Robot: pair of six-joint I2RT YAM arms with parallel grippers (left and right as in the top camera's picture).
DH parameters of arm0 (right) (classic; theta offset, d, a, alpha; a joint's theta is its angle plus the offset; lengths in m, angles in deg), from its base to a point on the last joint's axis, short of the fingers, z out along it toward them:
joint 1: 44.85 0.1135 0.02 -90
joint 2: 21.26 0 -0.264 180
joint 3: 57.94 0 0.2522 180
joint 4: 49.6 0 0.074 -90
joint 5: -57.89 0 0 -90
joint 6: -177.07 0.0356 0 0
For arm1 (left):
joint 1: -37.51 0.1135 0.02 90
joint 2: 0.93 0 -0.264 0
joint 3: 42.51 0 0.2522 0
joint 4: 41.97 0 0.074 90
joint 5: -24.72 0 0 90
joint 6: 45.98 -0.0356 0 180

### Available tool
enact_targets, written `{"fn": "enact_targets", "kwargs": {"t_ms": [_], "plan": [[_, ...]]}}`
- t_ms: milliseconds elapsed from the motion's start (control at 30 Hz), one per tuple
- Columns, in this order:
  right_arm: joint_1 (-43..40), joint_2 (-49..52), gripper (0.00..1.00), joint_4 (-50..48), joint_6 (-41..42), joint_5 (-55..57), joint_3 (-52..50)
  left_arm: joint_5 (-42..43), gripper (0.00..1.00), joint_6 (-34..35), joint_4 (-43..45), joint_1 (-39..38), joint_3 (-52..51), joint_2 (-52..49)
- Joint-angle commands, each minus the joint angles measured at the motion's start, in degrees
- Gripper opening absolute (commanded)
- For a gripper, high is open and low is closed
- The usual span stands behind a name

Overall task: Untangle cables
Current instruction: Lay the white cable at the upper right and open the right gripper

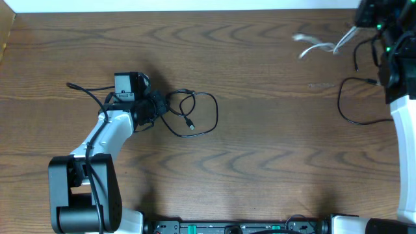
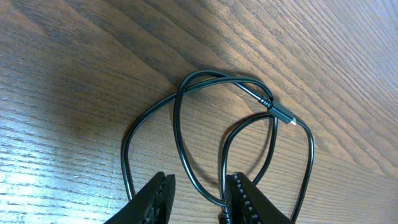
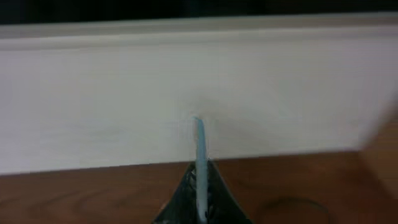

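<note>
The black cable point(image 1: 215, 112) lies in loose overlapping loops on the wooden table left of centre, its small plug point(image 1: 189, 122) inside the loops. My left gripper point(image 1: 156, 108) sits at the loops' left side. In the left wrist view the black cable point(image 2: 176, 118) and its plug point(image 2: 283, 115) are close. The left gripper point(image 2: 199, 194) is open, with the bottom of one loop lying between its fingers against the right one. At the far right back, my right gripper point(image 1: 358, 25) is shut on the white cable point(image 1: 318, 45), which hangs blurred above the table. In the right wrist view the white cable point(image 3: 199, 143) sticks up from the shut gripper point(image 3: 200, 186).
A thin black wire point(image 1: 343, 112) loops on the table beside the right arm point(image 1: 403, 117). Another black wire point(image 1: 84, 90) trails behind the left arm. A white wall point(image 3: 186, 93) runs along the table's back edge, close ahead of the right gripper.
</note>
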Motion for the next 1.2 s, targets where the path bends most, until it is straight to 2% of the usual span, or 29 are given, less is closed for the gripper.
{"fn": "enact_targets", "kwargs": {"t_ms": [0, 333, 400, 900, 1100, 1133, 1167], "plan": [[-2.86, 0.2, 0.01, 1.79, -0.66, 11.04, 0.09, 0.28, 0.32, -1.11, -0.04, 0.39, 0.15, 0.42], [-10.64, 4.68, 0.01, 11.34, -0.52, 11.39, 0.09, 0.28, 0.33, -1.11, -0.02, 0.39, 0.15, 0.42], [-12.31, 6.82, 0.01, 12.24, 1.57, 11.32, 0.09, 0.28, 0.33, -1.11, -0.02, 0.39, 0.15, 0.42], [-17.73, 16.68, 0.01, 10.88, 8.33, 11.06, 0.09, 0.26, 0.33, -1.11, -0.02, 0.39, 0.15, 0.42], [-18.51, 18.93, 0.02, 11.56, 8.39, 10.27, 0.09, 0.24, 0.34, -1.14, -0.02, 0.39, 0.15, 0.42], [-18.49, 19.26, 0.06, 11.63, 8.41, 10.21, 0.09, 0.04, 0.34, -1.11, -0.04, 0.39, 0.15, 0.42], [-18.49, 19.58, 0.2, 11.72, 8.41, 9.57, 0.09, -0.13, 0.34, -1.14, -0.04, 0.39, 0.15, 0.42]]}}
